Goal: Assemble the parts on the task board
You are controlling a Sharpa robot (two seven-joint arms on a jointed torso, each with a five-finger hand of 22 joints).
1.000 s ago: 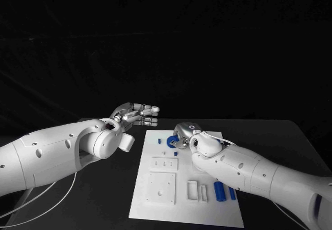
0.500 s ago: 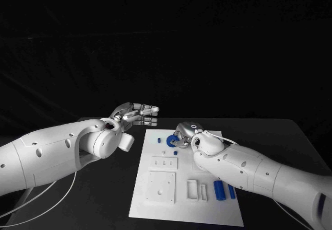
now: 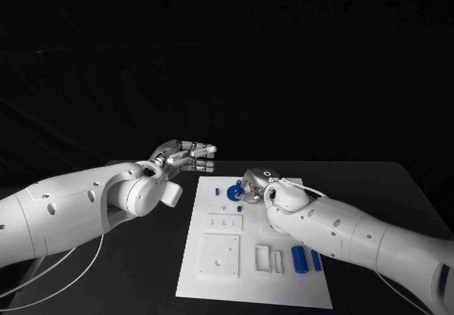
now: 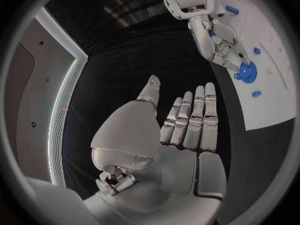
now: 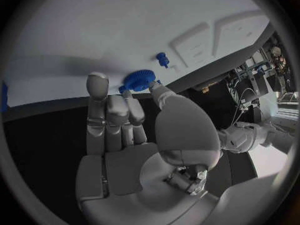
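Blue gear point(image 5: 140, 80) lying by the right hand point(image 3: 254, 186) at the far edge of the white task board point(image 3: 218, 289), left hand point(image 3: 185, 156) held above the black table point(image 3: 378, 190) beside the board's far left corner, fingers straight and side by side, nothing held

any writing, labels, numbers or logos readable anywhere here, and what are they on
None can be read.
The task board bears only blank raised plates and slots, with no print that shows.
The blue gear lying by the right hand has no marking that shows.
The left hand and both white arms carry no legible label.
A small ring-shaped mark sits on the right hand's back in the head view; it is not a letter that can be read.
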